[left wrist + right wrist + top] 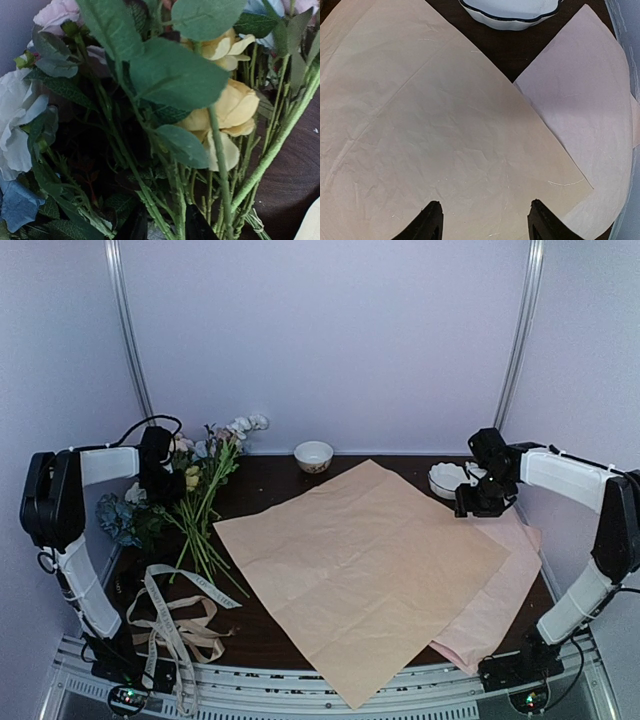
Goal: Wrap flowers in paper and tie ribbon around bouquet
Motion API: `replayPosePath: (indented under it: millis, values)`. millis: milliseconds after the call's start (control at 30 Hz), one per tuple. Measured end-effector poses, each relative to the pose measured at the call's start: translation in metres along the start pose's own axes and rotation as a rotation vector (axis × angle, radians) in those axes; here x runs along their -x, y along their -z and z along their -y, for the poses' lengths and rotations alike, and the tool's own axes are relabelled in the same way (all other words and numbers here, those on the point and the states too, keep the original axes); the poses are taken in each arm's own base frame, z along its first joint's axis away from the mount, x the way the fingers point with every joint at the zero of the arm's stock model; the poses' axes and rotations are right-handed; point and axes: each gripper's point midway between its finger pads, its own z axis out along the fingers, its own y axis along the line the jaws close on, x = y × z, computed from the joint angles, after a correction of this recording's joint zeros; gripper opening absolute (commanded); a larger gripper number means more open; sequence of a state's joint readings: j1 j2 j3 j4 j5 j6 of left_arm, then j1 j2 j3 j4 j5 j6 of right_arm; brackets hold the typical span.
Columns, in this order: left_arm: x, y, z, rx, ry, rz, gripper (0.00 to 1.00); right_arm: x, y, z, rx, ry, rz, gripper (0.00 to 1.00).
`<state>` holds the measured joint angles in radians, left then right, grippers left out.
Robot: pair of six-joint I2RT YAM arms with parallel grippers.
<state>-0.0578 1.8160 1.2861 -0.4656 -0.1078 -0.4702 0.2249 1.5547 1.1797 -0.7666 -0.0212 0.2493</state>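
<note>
Paper [360, 570], peach-tan face up, slightly crinkled

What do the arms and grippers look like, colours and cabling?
Both look alike. The left arm and right arm have white link covers between bulky black joint housings. The left gripper and right gripper are black, with tapered matt black fingers. Thin black cables loop off the links. No legible markings.

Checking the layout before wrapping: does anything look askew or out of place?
The paper lies turned like a diamond, its near corner hanging past the table edge. The lettered ribbon and tan ribbon lie tangled at front left, one end over the edge.
</note>
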Motion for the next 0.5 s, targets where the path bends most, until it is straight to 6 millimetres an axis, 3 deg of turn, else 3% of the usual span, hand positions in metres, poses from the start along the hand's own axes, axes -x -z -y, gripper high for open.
replayPosePath:
  millis: [267, 333, 433, 500]
  values:
    - [-0.011, -0.025, -0.005, 0.022, 0.002, -0.051, 0.27, 0.002, -0.001, -0.001, -0.001, 0.011, -0.003, 0.59]
    - [-0.013, -0.028, -0.005, 0.022, 0.003, -0.057, 0.2, 0.001, -0.001, 0.0, -0.002, 0.012, -0.007, 0.59]
    - [-0.012, -0.029, -0.004, 0.018, 0.01, -0.055, 0.0, 0.001, -0.001, 0.0, -0.003, 0.012, -0.01, 0.59]
    - [-0.011, -0.028, -0.003, 0.012, 0.01, -0.051, 0.0, 0.0, -0.001, 0.0, -0.003, 0.012, -0.013, 0.59]
